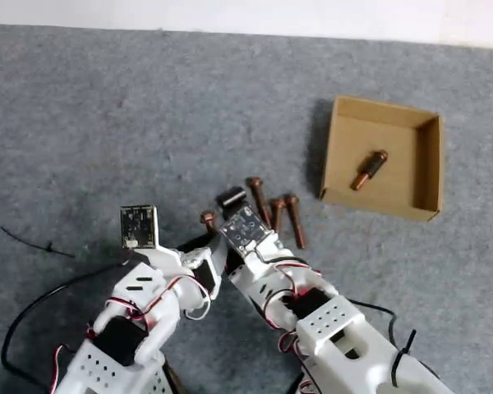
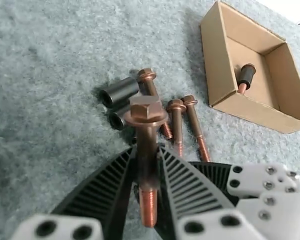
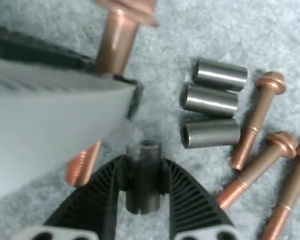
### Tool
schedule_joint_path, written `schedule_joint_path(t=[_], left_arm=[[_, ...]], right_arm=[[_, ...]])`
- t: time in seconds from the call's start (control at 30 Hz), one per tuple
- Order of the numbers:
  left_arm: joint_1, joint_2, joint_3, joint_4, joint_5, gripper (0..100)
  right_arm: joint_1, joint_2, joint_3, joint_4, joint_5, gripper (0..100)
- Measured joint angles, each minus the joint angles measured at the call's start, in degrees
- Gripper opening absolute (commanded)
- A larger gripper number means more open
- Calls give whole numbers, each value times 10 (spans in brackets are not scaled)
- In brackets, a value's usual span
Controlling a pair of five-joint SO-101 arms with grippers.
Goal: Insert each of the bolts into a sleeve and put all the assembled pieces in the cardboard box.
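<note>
- The left gripper (image 2: 148,150) clamps a bolt (image 2: 145,114), the right gripper (image 3: 143,161) a sleeve (image 3: 143,182) (toward the surface's (image 1: 82,123) near edge).
- The bolt's tip should meet the sleeve's bore squarely before pushing.

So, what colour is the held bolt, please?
Copper; the bolt shows best in the left wrist view.

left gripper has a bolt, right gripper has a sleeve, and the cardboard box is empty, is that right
Not quite: the cardboard box is not empty. The high view shows one bolt-in-sleeve piece lying in it. The left gripper does hold a bolt and the right gripper a sleeve.
</note>
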Motion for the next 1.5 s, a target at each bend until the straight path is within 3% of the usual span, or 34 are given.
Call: schedule_joint_path(t=[0.17,0.27,0.37,0.6,0.67,0.83,1.07,1.17,1.3,1.5], left_arm=[[-139,0,0,-63,43,4],[-171,0,0,-76,61,4],[-145,0,0,-76,64,4],[18,0,0,4,62,4],[31,0,0,11,62,4],[13,0,0,11,63,4],[-108,0,0,-52,93,4],[-98,0,0,-54,110,4],[-13,-2,0,-33,112,4],[-11,-2,0,-31,112,4]], right_arm=[[0,0,0,0,0,5],[0,0,0,0,0,5],[0,0,0,0,0,5],[0,0,0,0,0,5],[0,0,10,0,0,5],[0,0,12,0,0,5],[0,0,12,0,0,5],[0,0,12,0,0,5],[-9,0,12,0,0,5],[-13,-1,18,-23,0,5]])
